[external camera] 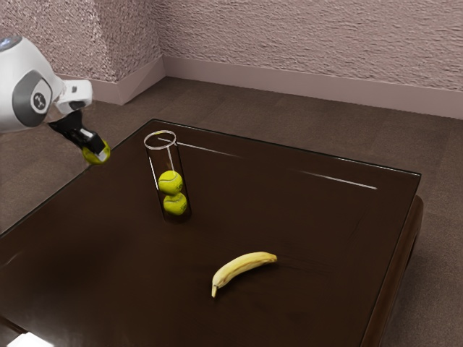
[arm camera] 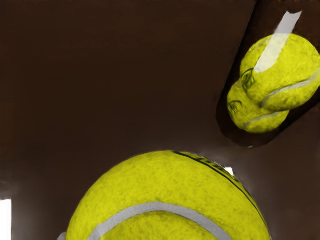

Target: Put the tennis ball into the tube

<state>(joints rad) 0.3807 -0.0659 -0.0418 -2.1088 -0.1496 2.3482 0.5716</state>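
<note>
Dark table (external camera: pixel 123 282) spreads nearest, bearing an upright clear tube (external camera: pixel 160 160) from which, in the exterior view, the hand (external camera: pixel 95 147) hangs at ten o'clock and a banana (external camera: pixel 243 267) lies at five, the hand gripping one tennis ball (arm camera: pixel 165 187) outside the tube, two more balls (external camera: pixel 171 182) stacked within.

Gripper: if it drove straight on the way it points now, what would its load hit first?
The tennis ball in the gripper would most likely meet the tabletop first, beside the tube; how closely it would pass the tube is unclear.
</note>
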